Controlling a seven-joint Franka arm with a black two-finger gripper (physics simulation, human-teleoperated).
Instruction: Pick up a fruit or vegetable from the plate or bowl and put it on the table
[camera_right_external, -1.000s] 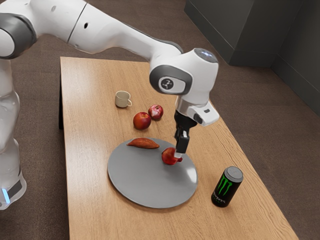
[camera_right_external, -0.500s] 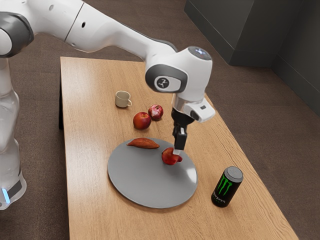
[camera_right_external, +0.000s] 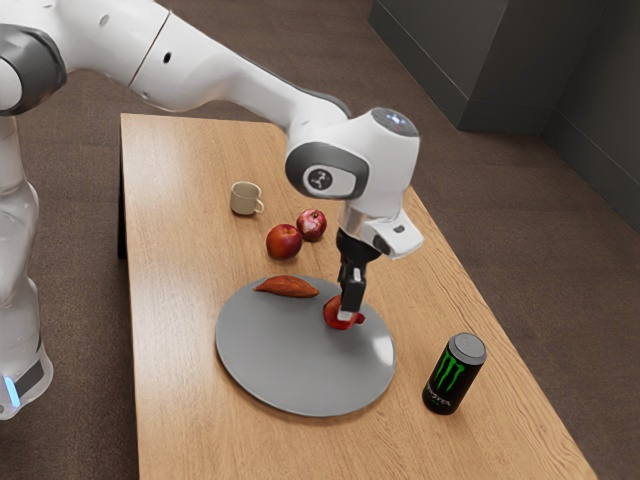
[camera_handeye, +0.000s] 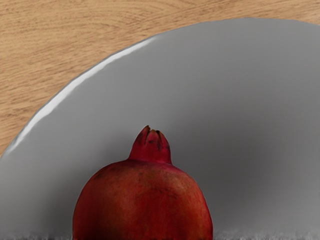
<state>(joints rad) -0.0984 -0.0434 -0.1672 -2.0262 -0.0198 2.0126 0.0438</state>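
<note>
My gripper (camera_right_external: 344, 308) is low over the plate at the red pomegranate (camera_right_external: 333, 315), with its near finger in front of the fruit and its far fingertip hidden. The fingers stand apart, and the pomegranate rests on the round grey plate (camera_right_external: 300, 365). In the wrist view the pomegranate (camera_handeye: 142, 202) lies close under my hand, its pointed crown toward the rim of the plate (camera_handeye: 210, 75). An orange-brown sweet potato (camera_right_external: 287, 287) lies on the same plate, near its edge.
Two red fruits (camera_right_external: 284, 241) (camera_right_external: 312, 224) sit on the wooden table (camera_right_external: 180, 300) beyond the plate, with a beige mug (camera_right_external: 245, 198) behind them. A black-and-green can (camera_right_external: 454, 374) stands upright off the plate's side, toward the exterior view's right.
My hand has moved toward the exterior view's left and then lower, bringing the gripper down at the pomegranate. The fruit and the plate have stayed in place.
</note>
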